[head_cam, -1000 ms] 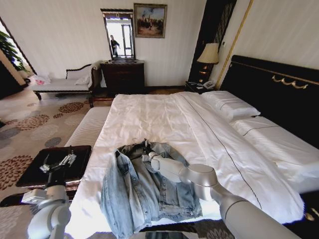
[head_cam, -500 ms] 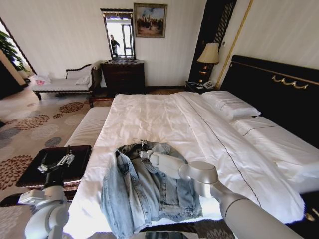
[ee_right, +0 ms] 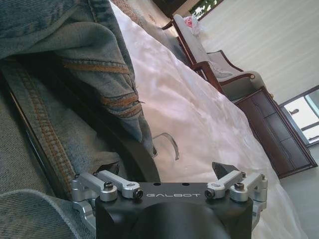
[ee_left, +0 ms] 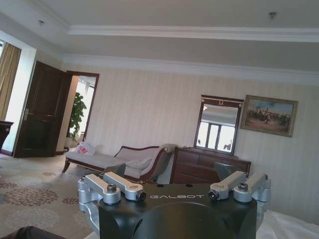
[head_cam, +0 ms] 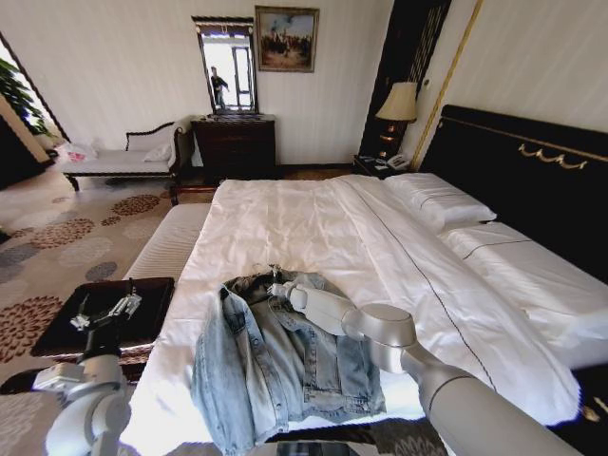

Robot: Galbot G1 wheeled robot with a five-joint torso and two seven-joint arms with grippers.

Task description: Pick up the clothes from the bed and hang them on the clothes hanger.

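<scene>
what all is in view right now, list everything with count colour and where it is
denim jacket: one, light blue, spread at the foot of the bed
clothes hanger: one, black with a silver hook, inside the jacket's collar
bed: one, white sheets, black headboard, centre of the room
pillows: two, white, at the headboard
chaise: one, pale with dark frame, far left wall
dresser: one, dark wood, under the mirror
mirror: one, dark frame, back wall
painting: one, gilt frame, beside the mirror
lamp: one, cream shade, nightstand
left gripper: one, open, raised beside the bed
right gripper: one, at the jacket's collar by the hanger
</scene>
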